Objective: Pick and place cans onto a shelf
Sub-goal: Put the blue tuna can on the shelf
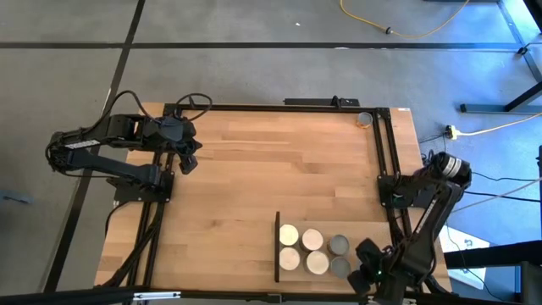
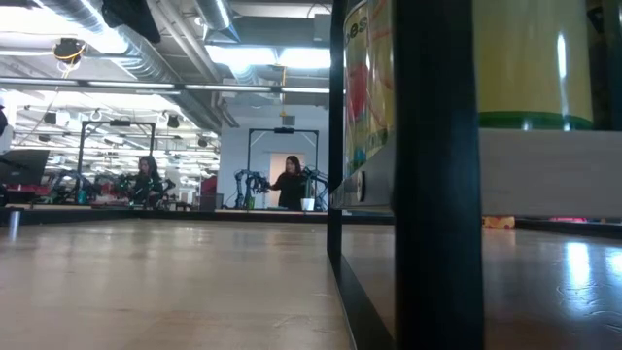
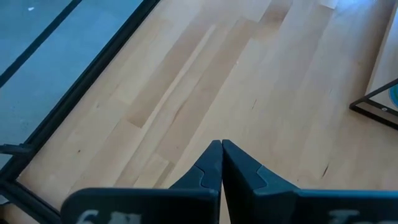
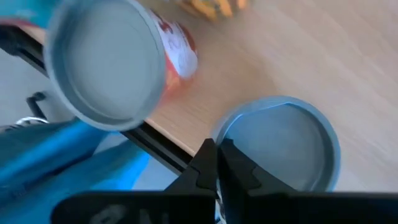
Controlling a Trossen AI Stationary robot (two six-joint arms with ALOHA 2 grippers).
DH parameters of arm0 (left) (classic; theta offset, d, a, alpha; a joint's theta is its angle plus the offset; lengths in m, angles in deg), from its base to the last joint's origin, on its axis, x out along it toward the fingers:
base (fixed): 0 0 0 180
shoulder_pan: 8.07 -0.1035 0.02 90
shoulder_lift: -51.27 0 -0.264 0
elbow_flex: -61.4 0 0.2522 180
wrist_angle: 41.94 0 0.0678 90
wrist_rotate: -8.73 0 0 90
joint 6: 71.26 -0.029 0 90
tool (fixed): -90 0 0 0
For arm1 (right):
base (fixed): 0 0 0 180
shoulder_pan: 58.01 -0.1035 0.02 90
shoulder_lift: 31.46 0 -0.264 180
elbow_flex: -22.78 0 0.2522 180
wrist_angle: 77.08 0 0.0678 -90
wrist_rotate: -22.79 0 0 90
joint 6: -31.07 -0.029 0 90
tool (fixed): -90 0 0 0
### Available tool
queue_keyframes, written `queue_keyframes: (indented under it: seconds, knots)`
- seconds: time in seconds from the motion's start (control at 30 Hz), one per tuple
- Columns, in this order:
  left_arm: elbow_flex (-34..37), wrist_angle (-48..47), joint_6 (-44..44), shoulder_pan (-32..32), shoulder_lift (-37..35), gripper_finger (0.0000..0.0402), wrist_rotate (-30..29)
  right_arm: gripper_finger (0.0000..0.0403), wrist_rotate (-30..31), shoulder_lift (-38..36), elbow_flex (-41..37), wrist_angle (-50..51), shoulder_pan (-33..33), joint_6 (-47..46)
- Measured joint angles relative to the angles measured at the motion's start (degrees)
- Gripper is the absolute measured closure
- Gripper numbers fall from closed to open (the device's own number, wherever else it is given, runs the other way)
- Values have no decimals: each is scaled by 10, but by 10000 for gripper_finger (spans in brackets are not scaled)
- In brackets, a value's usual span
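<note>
Two pincers are mine, and I go from the left. My left pincer (image 1: 188,158) hangs over the left part of the bench (image 1: 254,169), near its far-left corner and well apart from the cans; in the left wrist view its fingers (image 3: 211,165) are pressed together with nothing between them, only bare wood beneath. Farther right, at the near edge of the bench, lies the shelf (image 1: 296,220), a flat light-wood panel with a thin black upright edge (image 1: 278,246) on its left short side. Six cans stand on it in two rows: four with pale cream tops (image 1: 302,249) just beside the black edge, then two with grey metal tops (image 1: 339,254) to their right, all close together. In the low view a yellow-labelled can (image 2: 530,63) shows large, just behind a black upright. Off by itself near the far-right corner of the bench lies a small round object (image 1: 365,119). My right pincer (image 1: 370,261) sits at the near-right corner, just beside the grey-topped cans; its fingers (image 4: 208,165) are pressed together, holding nothing, with one grey can top (image 4: 280,146) right in front of them and another (image 4: 102,65) a little beyond.
</note>
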Motion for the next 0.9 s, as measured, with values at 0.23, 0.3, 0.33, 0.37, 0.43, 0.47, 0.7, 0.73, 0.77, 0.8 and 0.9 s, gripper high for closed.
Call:
queue_keyframes:
  seconds: [0.23,0.3,0.33,0.37,0.43,0.47,0.7,0.73,0.77,0.8,0.9]
  knots:
    - [0,0,-1,0,0,401,3,396,-7,3,0,1,0,7]
    - [0,0,-9,0,0,401,3,389,-20,3,0,6,0,6]
    - [0,0,-14,0,0,401,3,386,-30,3,0,9,1,5]
    - [0,0,-16,0,0,401,3,383,-38,3,0,10,2,4]
    - [0,0,-22,0,0,401,3,379,-47,3,0,10,4,3]
    - [0,0,-27,0,0,401,3,378,-48,3,0,10,5,1]
    - [0,0,-31,0,0,401,4,374,-49,4,0,10,28,22]
    - [0,0,-31,0,0,401,4,373,-49,4,0,10,32,29]
    - [0,0,-33,0,0,401,4,373,-49,4,0,10,35,35]
    - [0,-1,-35,0,0,401,4,373,-48,4,0,10,40,44]
    - [0,-2,-36,0,0,401,4,372,-48,4,0,10,52,80]
